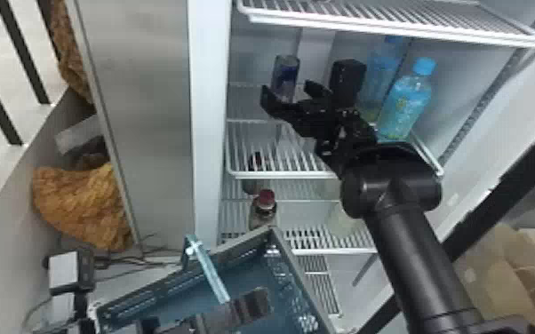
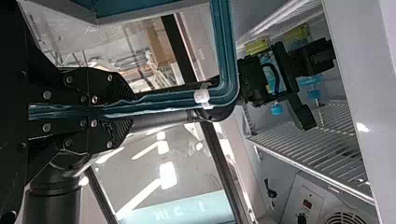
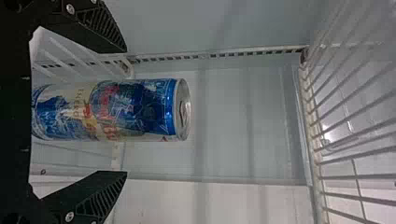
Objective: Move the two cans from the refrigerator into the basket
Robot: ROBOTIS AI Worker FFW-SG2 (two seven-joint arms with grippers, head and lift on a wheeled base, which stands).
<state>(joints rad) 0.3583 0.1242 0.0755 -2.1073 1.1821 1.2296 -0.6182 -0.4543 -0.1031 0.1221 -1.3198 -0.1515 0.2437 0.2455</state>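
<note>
Can (image 1: 286, 71) is standing upright on the fridge shelf (image 1: 280, 175), and I've got my right gripper (image 1: 287, 89) right by it, fingers spread wide, can lined up in the gap and not touching either one. Meanwhile my left gripper (image 1: 237, 307) is clamped on the handle (image 1: 211, 271) of the teal basket (image 1: 244, 245), lower than that shelf.

Ahead of me, a can (image 3: 112, 109), blue and silver with red and yellow print, stands upright inside the open refrigerator (image 1: 209, 111), between my right end effector's (image 1: 286, 88) parted fingers, touching neither. Lower down, the blue-green basket (image 1: 302, 276) sits askew, its handle (image 1: 213, 275) raised.
</note>
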